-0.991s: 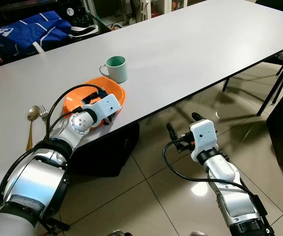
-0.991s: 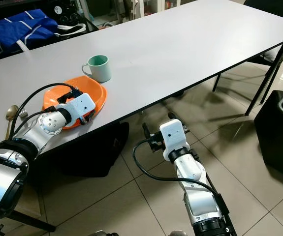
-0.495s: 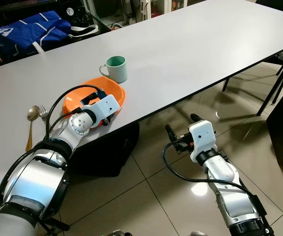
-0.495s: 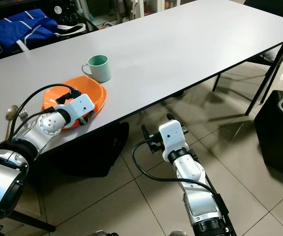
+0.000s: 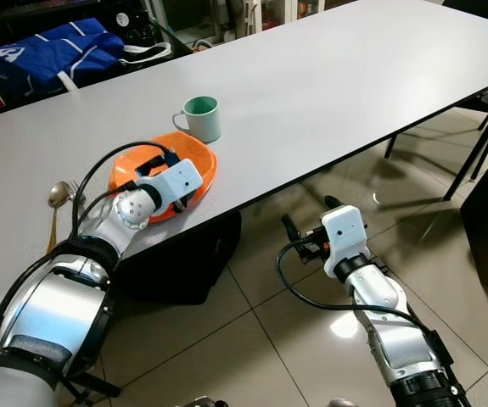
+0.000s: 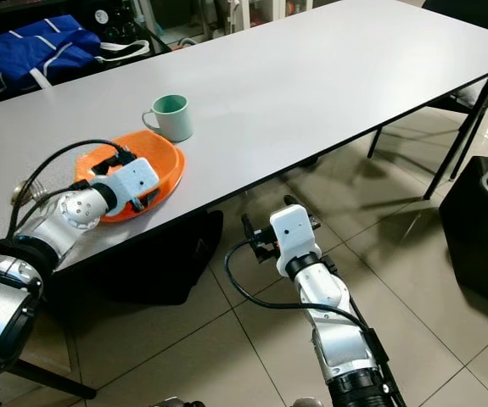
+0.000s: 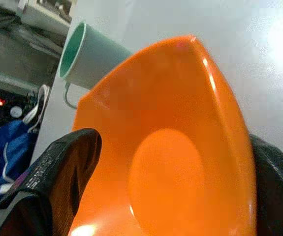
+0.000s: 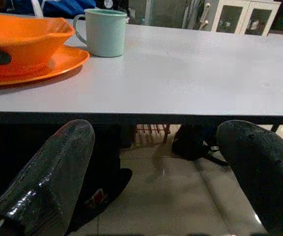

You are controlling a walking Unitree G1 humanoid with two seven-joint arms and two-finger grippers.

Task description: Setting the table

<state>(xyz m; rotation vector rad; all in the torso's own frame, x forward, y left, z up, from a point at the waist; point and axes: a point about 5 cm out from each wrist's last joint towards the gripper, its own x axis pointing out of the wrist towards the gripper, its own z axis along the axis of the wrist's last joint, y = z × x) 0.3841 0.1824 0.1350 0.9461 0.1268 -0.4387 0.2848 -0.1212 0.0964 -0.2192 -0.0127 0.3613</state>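
A long grey bench (image 5: 337,76) crosses the scene above a glossy tiled floor (image 5: 294,339). A blue bag (image 5: 48,51) sits beyond the bench's far edge. Near the bench's front edge an orange plate (image 8: 57,61) lies flat, and an orange bowl (image 5: 194,161) rests on top of it. Just behind the bowl stands a pale green mug (image 5: 201,117), upright, its handle turned to the robot's left. Farther to the robot's left, a gold spoon (image 5: 55,203) and a fork (image 5: 74,193) lie side by side on the bench.

The left end effector (image 7: 171,187) is at the bowl, one black finger (image 7: 67,167) on each side of its near rim, open and not grasping it. The right end effector (image 5: 307,222) hangs below the bench edge, over the floor, well apart from the dishes; its fingers (image 8: 57,167) are spread wide, released, holding nothing.
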